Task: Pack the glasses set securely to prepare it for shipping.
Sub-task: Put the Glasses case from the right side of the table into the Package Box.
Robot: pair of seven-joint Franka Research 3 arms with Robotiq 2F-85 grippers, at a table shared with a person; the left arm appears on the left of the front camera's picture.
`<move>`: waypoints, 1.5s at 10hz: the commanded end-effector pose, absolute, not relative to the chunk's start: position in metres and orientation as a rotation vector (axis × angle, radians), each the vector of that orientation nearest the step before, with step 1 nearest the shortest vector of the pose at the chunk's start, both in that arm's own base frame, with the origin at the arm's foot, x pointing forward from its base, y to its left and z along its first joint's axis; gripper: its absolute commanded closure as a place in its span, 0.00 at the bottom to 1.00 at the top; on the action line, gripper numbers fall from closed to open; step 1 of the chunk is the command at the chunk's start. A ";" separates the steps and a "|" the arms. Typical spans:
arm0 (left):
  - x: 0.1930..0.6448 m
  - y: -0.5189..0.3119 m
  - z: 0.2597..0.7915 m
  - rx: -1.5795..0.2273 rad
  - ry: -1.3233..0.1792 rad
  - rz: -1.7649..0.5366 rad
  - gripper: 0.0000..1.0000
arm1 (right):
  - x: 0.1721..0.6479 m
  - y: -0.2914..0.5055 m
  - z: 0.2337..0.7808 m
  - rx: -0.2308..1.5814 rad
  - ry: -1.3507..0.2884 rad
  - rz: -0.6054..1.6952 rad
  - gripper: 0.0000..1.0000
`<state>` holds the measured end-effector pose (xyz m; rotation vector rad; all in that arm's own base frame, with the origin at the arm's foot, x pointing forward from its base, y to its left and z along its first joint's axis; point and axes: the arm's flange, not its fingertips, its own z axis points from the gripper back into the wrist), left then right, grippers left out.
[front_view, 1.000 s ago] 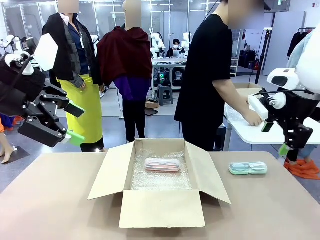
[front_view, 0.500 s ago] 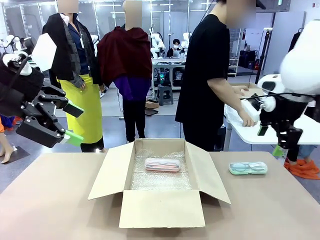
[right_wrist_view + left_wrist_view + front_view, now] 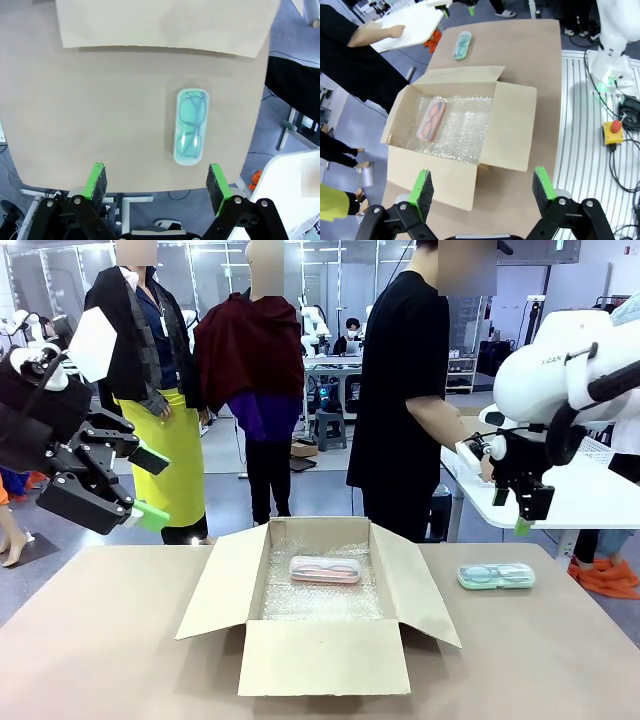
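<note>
The pale pink case (image 3: 325, 569) (image 3: 431, 120) lies flat inside the open cardboard box (image 3: 325, 657) (image 3: 507, 125), on a layer of bubble wrap (image 3: 320, 600) (image 3: 465, 131), toward the far wall of the box; spectacles show through its clear top. The mint green case (image 3: 496, 576) (image 3: 462, 45) (image 3: 190, 126) lies flat on the brown surface (image 3: 110, 640) (image 3: 100, 100), outside the box on the robot's right, apart from the box flap and near the far right edge.

The right gripper (image 3: 510, 512) (image 3: 157, 181) hangs in the air above and behind the mint green case, with its fingers pointing down. In its wrist view the green pads are spread wide with nothing between them, and the case lies ahead, closer to the picture-right pad; the gripper touches nothing.

The left gripper (image 3: 150, 487) (image 3: 482, 186) is held high off the surface's left side, well apart from the box. Its jaws are also wide apart and empty.

At the far side a person in a black shirt is turned toward a white table, with a hand (image 3: 395, 31) resting on it.
</note>
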<state>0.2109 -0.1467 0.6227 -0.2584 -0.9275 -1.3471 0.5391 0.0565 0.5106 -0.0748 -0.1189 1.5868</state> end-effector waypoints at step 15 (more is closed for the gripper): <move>0.209 -0.145 0.623 -0.264 -0.917 -1.357 0.00 | 0.625 0.011 0.396 0.078 -0.049 1.622 0.00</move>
